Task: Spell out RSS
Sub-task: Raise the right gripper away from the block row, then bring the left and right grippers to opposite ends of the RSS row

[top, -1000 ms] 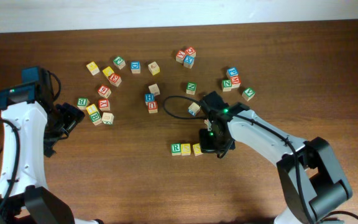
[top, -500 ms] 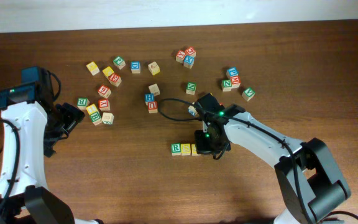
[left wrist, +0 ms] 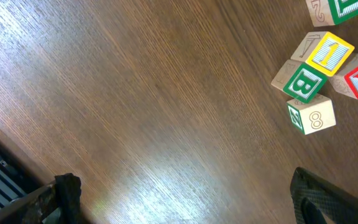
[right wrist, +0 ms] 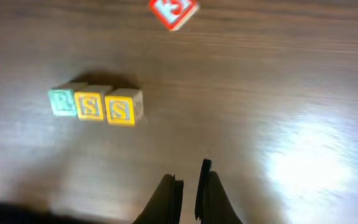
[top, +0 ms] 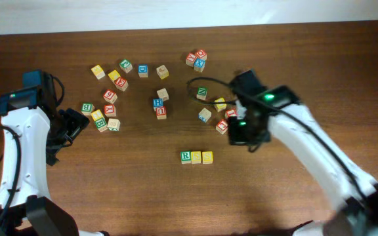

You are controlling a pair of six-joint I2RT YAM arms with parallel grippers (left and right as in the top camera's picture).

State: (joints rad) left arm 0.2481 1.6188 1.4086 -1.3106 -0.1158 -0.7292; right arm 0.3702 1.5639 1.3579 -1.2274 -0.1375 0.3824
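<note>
On the dark wooden table, the word looks finished, so my job now, as I judge it, is to get clear without a nudge. My right claw, fingers slightly parted and holding nothing, hangs over bare wood off to the right of the row and apart from it. The sound course is up and away, never sweeping low towards the letters. My left claw, spread wide and empty, waits at the far left beside a cluster of loose cubes. More strays lie near my right arm, the closest a red-lettered cube. At centre front sit the green R cube, the first yellow S cube and the second yellow S cube, side by side and touching, reading RSS.
</note>
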